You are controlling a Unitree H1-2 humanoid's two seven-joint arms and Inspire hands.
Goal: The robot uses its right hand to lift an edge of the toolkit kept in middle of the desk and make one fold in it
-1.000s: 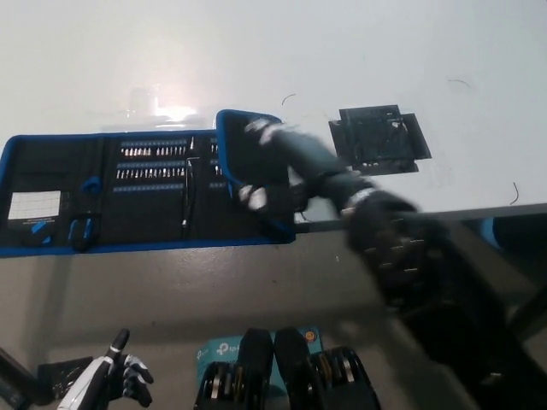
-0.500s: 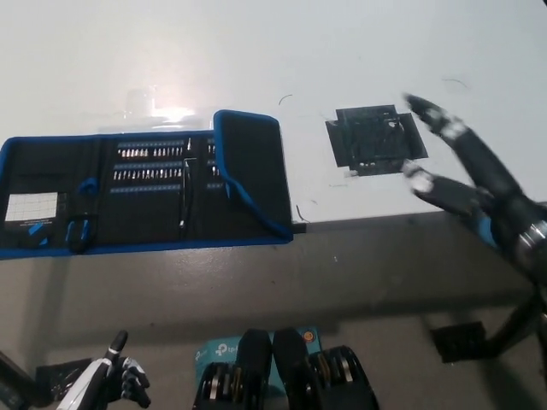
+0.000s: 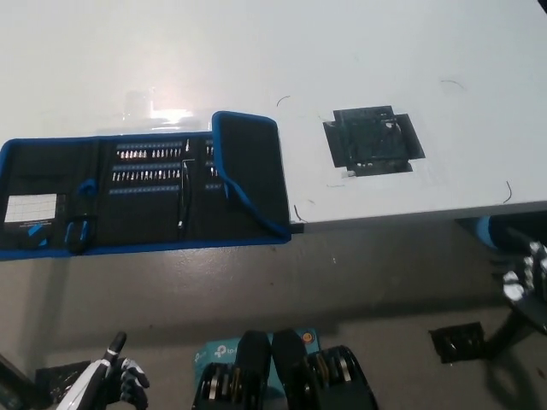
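Left hand: the white left hand [image 3: 107,384] rests at the bottom left corner of the view, low over the grey floor, holding nothing; its dark fingers look loosely apart, though the hand is small and partly cut off by the frame.

Box: a teal box [image 3: 214,354] lies on the floor at the bottom middle, only partly visible.

Right hand: the black right hand [image 3: 528,278] shows at the right edge, below the desk's front edge and well apart from the toolkit; only a small part is in view, so whether it is spread or closed cannot be told.

Floor patch: a small dark square [image 3: 455,342] sits on the floor near the right hand.

Toolkit: the toolkit [image 3: 145,195], black with blue trim, lies along the front edge of the white desk [image 3: 256,51], on the left and middle of it. Its right panel [image 3: 249,175] is turned over onto the rest, making one fold, with the blue border curving along its edge. The remaining panels lie flat and open.

Contents: rows of small bits [image 3: 154,166] sit in the middle panel; a white label [image 3: 32,207] is on the far left panel.

Desk mark: a black taped square [image 3: 373,141] lies flat on the desk, to the right of the toolkit and apart from it.
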